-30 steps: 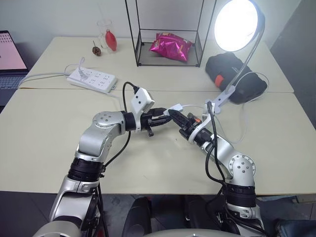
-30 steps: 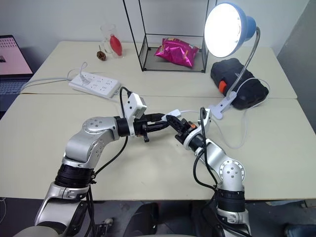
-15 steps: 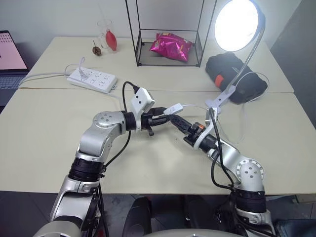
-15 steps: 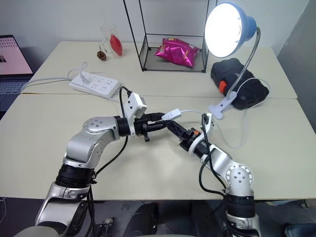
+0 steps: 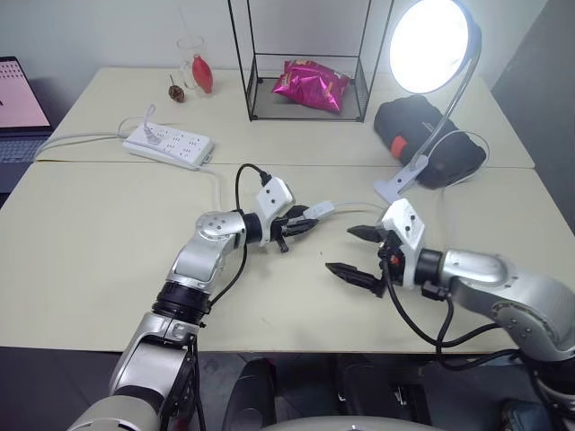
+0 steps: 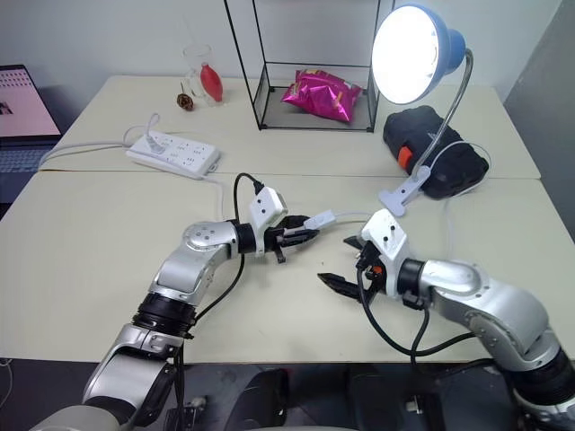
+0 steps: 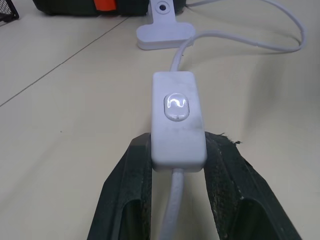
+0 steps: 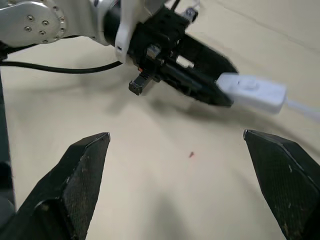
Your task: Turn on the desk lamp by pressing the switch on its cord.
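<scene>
The desk lamp (image 5: 431, 40) stands at the back right, its bulb glowing, with its white clip base (image 5: 400, 184) on the table. Its thin white cord (image 5: 359, 206) runs from the base to the switch (image 5: 319, 211). My left gripper (image 5: 301, 223) is shut on the switch's near end, holding it just above the table at the centre. In the left wrist view the switch (image 7: 177, 120) sits between both fingers with its rocker facing up. My right gripper (image 5: 340, 250) hangs open to the right of the switch, apart from it, with nothing between its fingers.
A white power strip (image 5: 169, 146) lies at the back left, a laptop (image 5: 18, 99) at the far left edge. A wire-frame box with a pink bag (image 5: 314, 85) stands at the back centre. A black bag (image 5: 431, 135) sits behind the lamp's base.
My right gripper has opened, rolled over and drawn back to the right, away from the switch. My left gripper has sunk toward the table with the switch. The lamp glows throughout.
</scene>
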